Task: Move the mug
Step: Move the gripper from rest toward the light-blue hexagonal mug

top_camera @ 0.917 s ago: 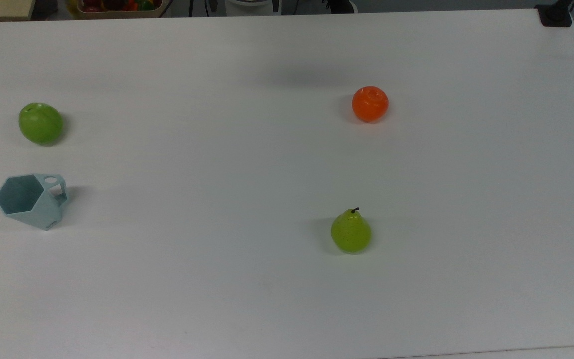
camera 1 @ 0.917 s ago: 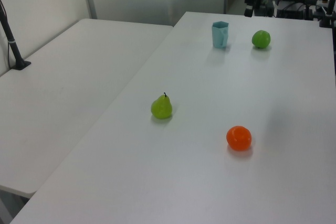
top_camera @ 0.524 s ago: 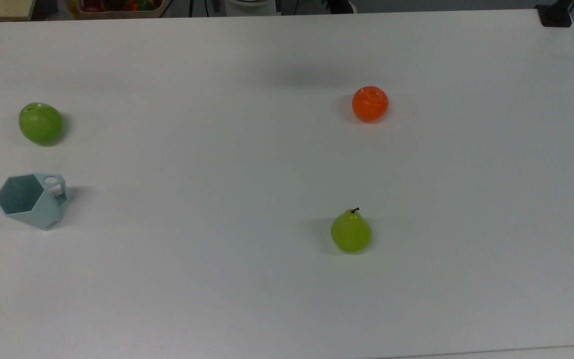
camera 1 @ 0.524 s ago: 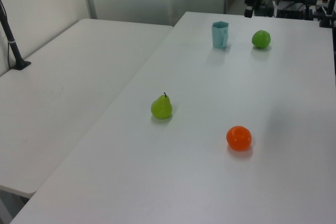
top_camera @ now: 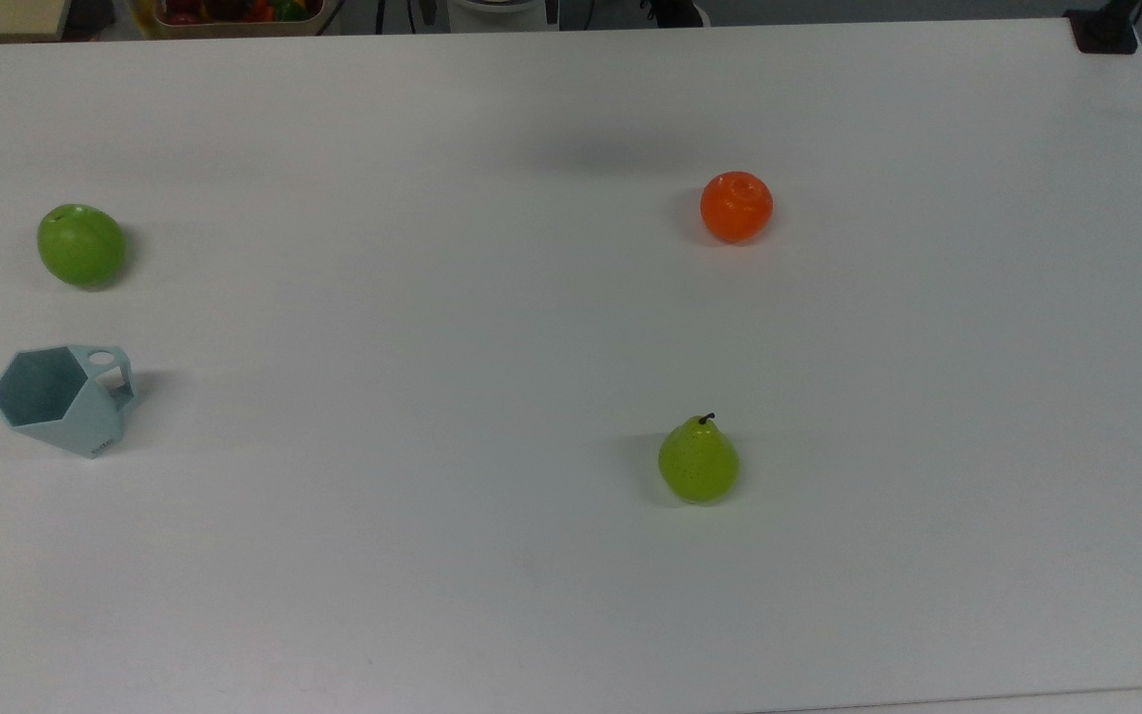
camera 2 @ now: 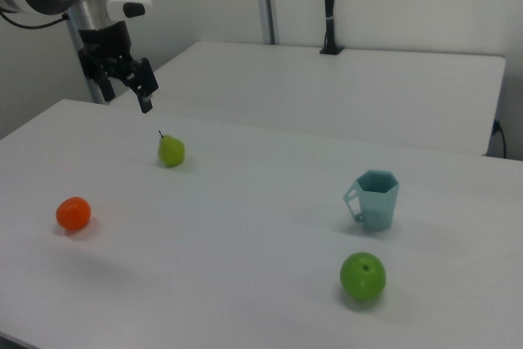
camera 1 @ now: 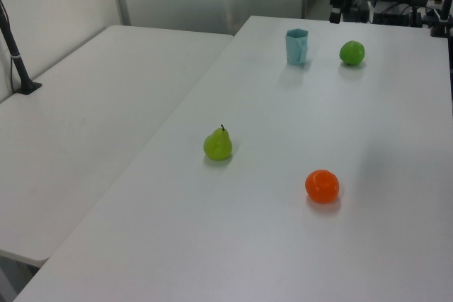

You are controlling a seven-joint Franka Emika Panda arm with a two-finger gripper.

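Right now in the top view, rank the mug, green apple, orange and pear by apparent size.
1. mug, clearly largest.
2. green apple and pear, too alike to separate.
3. orange, slightly smaller, though the gap is narrow.

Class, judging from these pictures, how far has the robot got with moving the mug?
Nothing looks done: the mug stands upright on the table beside the green apple, untouched. In hand: nothing; the gripper hangs in the air, far from the mug. Left: approach, grasp, move.
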